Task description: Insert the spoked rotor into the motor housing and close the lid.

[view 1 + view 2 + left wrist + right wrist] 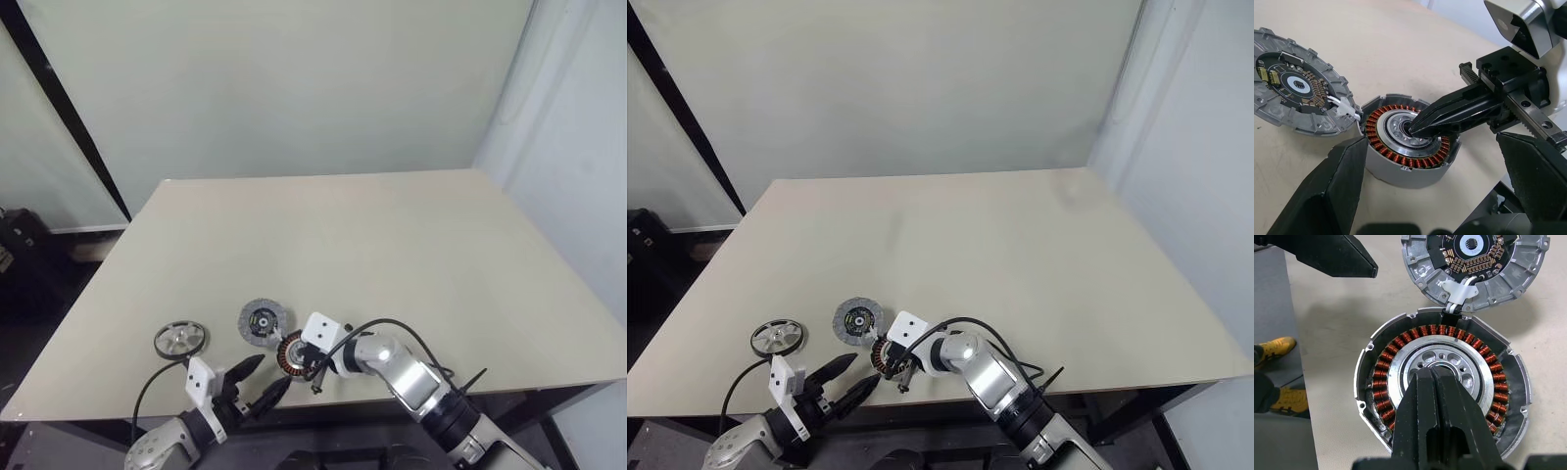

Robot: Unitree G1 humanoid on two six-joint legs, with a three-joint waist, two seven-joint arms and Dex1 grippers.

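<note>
The motor housing [1400, 345], a round disc with copper windings around a silver hub, lies on the table near its front edge. Its lid [1474, 264], a grey disc with a circuit board facing up, lies flat just behind it, joined to it by a white wire clip. My right gripper [1435, 374] is shut with nothing in it, and its tips rest at the hub's centre hole. My left gripper [263, 380] stands open just in front of the housing, one finger on each side, touching nothing. The spoked rotor [180, 339], a shiny silver wheel, lies flat to the left of the lid.
The beige table [372, 245] stretches far back and to the right. Its front edge runs close under the housing and both arms. A black cable [392, 325] loops over the right wrist.
</note>
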